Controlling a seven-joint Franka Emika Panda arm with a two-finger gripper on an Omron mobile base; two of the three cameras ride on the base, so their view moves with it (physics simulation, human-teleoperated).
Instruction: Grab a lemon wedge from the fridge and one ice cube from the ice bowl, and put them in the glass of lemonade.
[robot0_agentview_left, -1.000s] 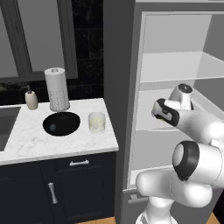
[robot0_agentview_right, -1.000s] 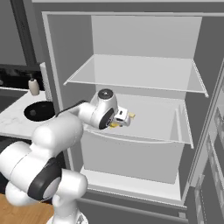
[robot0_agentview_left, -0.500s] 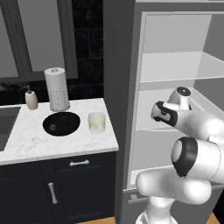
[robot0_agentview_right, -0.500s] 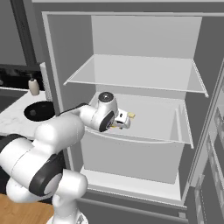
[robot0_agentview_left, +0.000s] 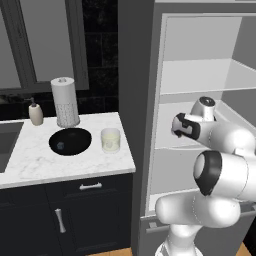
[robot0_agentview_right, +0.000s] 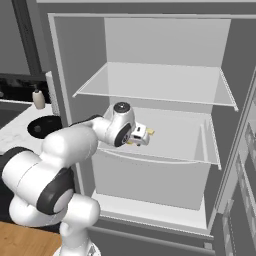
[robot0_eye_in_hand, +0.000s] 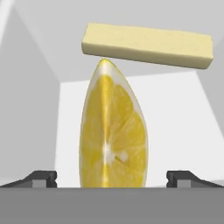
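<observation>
Inside the fridge: the tall matte grey fridge (robot0_agentview_right: 150, 135) stands open, with the white arm's two-finger gripper (robot0_agentview_right: 141, 135) reaching over its middle shelf.
Change: over the last second the gripper has stayed at about the same spot over that shelf.
Wedge: the bright yellow lemon wedge (robot0_eye_in_hand: 113, 131) sits centred between the fingertips (robot0_eye_in_hand: 41, 178), a pale yellow stick (robot0_eye_in_hand: 148, 44) just behind it.
Hand: jaws spread wide, gripping nothing.
Meaning: probably ready to close.
Waiting: clear lemonade glass (robot0_agentview_left: 110, 140) beside glossy black ice bowl (robot0_agentview_left: 70, 141).
</observation>
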